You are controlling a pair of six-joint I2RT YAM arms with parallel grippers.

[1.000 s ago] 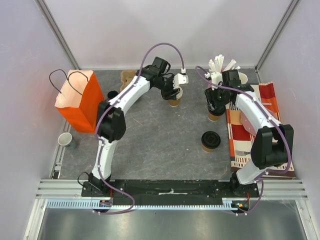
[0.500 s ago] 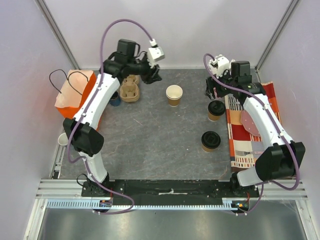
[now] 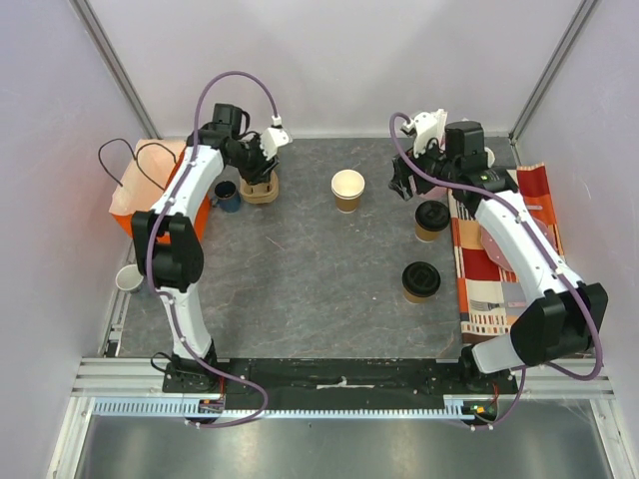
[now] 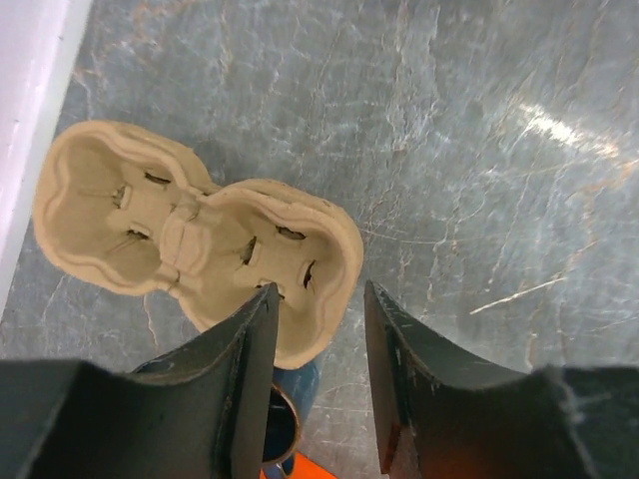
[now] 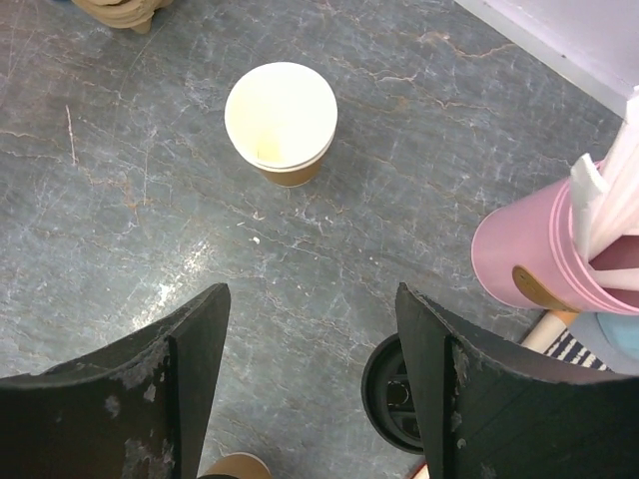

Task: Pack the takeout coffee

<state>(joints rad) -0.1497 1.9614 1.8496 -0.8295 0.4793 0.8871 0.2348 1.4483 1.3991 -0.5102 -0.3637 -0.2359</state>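
- Nearest the arm bases, well behind the right tool (image 5: 310,299), a small brown kraft paper cup with a round black plastic lid (image 3: 420,280) stands upright on the grey, marble-veined worktop (image 3: 300,289), apart from everything else.
- A second, alike lidded kraft cup (image 3: 431,220) stands just beside the right tool. Its glossy lid shows past one finger in the wrist view. A red-and-white striped cloth (image 3: 499,269) lies next to it.
- The right tool hangs above the worktop with its fingers wide apart, gripping nothing.
- Ahead of that tool and well clear of it, a third kraft cup without a lid (image 5: 280,120) stands upright, cream-white inside. A pink cylindrical holder of white straws (image 5: 539,259) is off to one side.
- Farthest out, the left tool (image 4: 318,294) hovers with fingers parted and empty over the edge of a beige moulded-pulp two-pocket cup carrier (image 4: 200,239). A small dark blue mug (image 4: 285,404) sits below the fingers. An orange paper bag (image 3: 150,195) stands beside the tool, on the side away from the cups.
- Handling, as I judge it: the cups are light, with thin walls that buckle under a hard squeeze, and the lids are slick. The safest hold is across the paper wall just under the lid, where the rolled rim stiffens it, keeping the cup upright.
- The pulp carrier looks rough, light and fairly stiff, so it will likely slide if nudged.
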